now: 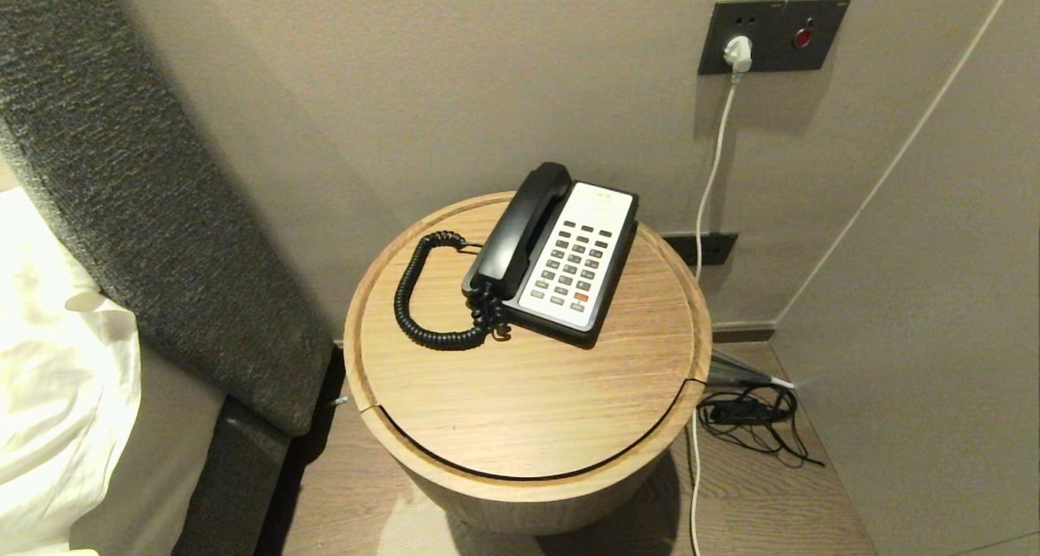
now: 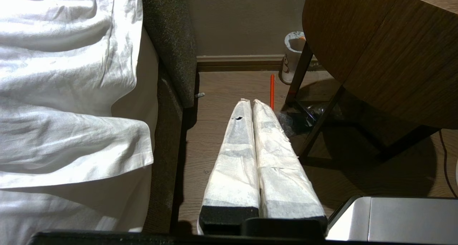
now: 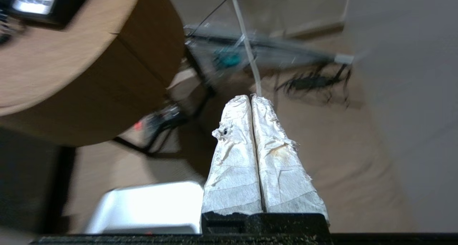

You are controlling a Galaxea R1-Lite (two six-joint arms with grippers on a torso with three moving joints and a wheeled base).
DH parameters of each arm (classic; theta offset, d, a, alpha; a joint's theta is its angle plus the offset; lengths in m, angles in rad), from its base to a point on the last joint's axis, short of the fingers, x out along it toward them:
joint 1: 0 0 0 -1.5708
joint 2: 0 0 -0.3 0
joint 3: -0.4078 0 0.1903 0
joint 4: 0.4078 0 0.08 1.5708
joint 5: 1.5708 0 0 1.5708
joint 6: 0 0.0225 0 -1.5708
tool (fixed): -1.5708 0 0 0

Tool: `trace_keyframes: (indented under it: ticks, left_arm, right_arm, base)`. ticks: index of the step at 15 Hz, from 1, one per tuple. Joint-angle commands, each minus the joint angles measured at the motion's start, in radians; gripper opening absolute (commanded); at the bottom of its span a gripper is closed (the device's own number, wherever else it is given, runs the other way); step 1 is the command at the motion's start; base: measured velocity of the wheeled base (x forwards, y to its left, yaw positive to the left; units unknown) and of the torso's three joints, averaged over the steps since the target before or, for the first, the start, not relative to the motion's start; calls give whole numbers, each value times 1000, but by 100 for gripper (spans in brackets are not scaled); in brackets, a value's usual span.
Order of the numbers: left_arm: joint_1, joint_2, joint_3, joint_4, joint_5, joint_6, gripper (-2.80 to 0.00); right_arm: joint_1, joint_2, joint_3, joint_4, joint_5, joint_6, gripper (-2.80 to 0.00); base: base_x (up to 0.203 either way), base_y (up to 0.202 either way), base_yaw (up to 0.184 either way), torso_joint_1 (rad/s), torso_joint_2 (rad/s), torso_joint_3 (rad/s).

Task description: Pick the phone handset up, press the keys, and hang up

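The glossy black phone handset (image 1: 520,229) lies in its cradle on the left side of the black phone base (image 1: 613,296), on a round wooden side table (image 1: 528,410). Its black coiled cord (image 1: 418,300) loops over the tabletop to the left. The keys (image 1: 573,267), dark grey with one red, sit in rows in the white faceplate. Neither gripper shows in the head view. My left gripper (image 2: 249,101) is shut and empty, high over the floor beside the table. My right gripper (image 3: 250,97) is shut and empty, high over the floor on the table's other side, where a corner of the phone (image 3: 34,1) shows.
A bed with white sheets (image 1: 57,361) and a grey padded headboard (image 1: 146,198) stands left of the table. A white cable (image 1: 715,158) runs from a wall socket to the floor, where black cables (image 1: 751,414) lie. A paper cup (image 2: 291,55) and an orange stick (image 2: 272,91) are under the table.
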Motion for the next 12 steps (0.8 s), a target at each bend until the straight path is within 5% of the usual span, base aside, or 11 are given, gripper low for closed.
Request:
trace_keyframes:
  ticks: [1, 4, 12]
  left_arm:
    - [0, 2, 0, 1, 0, 0, -280]
    - [0, 2, 0, 1, 0, 0, -280]
    - [0, 2, 0, 1, 0, 0, -280]
  right_arm:
    - [0, -9, 178, -203, -6, -61, -280]
    - [0, -9, 352, -437, -33, -274, -280]
    - [0, -10, 356, -393, -38, -276, -280]
  base:
    - [0, 0, 0, 0, 0, 0]
    - [0, 0, 0, 0, 0, 0]
    - [0, 0, 0, 0, 0, 0]
